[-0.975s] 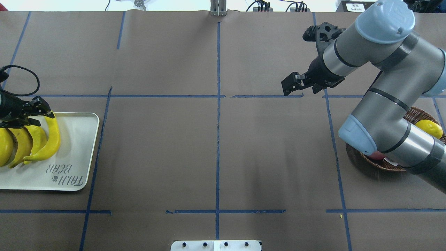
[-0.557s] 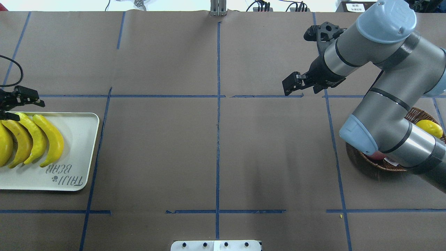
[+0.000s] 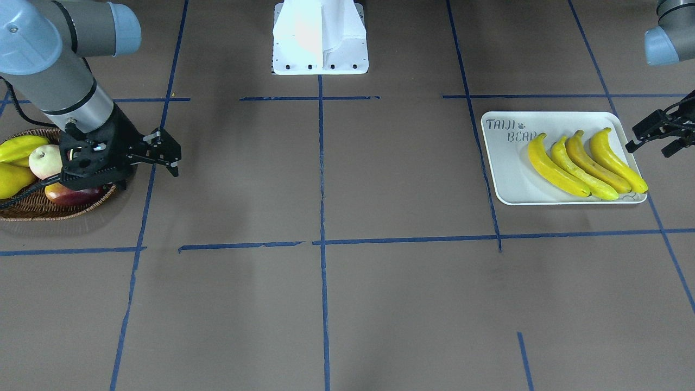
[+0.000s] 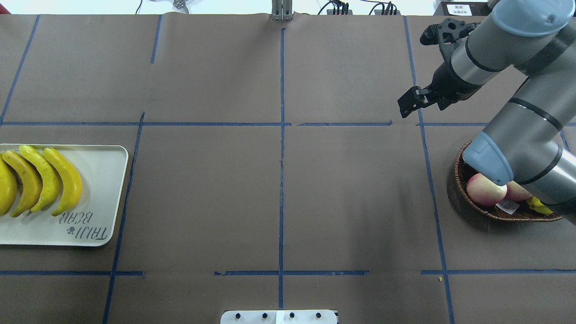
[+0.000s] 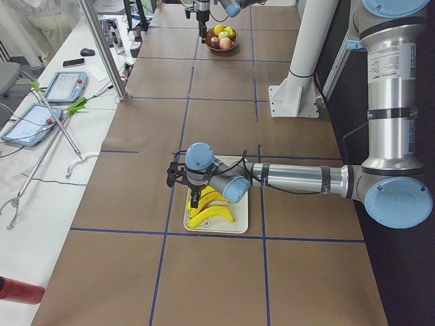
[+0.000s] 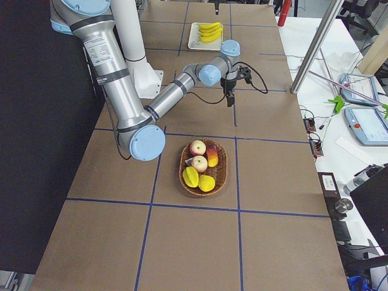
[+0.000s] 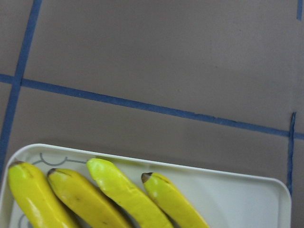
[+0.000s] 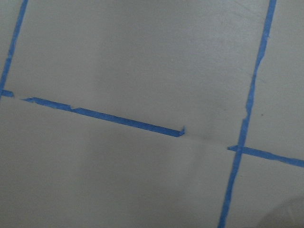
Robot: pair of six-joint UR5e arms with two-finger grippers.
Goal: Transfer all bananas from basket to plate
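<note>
Four yellow bananas (image 4: 67,180) lie side by side on the cream plate (image 4: 105,198), at the left of the overhead view. They also show in the front view (image 3: 554,169) and the left wrist view (image 7: 118,194). My left gripper (image 3: 649,145) is open and empty, just beyond the plate's (image 3: 502,168) outer end. My right gripper (image 4: 422,105) is open and empty above bare table, beyond the wicker basket (image 4: 458,173). The basket (image 6: 183,182) holds round pink-cream fruits and yellow-green fruits; I see no banana in it.
My right arm's elbow (image 4: 488,164) hangs over the basket and hides part of it. The white robot base (image 3: 320,38) stands at the middle of the robot's side. Blue tape lines cross the brown table cover.
My left gripper let go of the rightmost banana, which settled flat, and withdrew left off the plate out of the overhead view. My right arm swung right and back, uncovering fruits in the basket.
</note>
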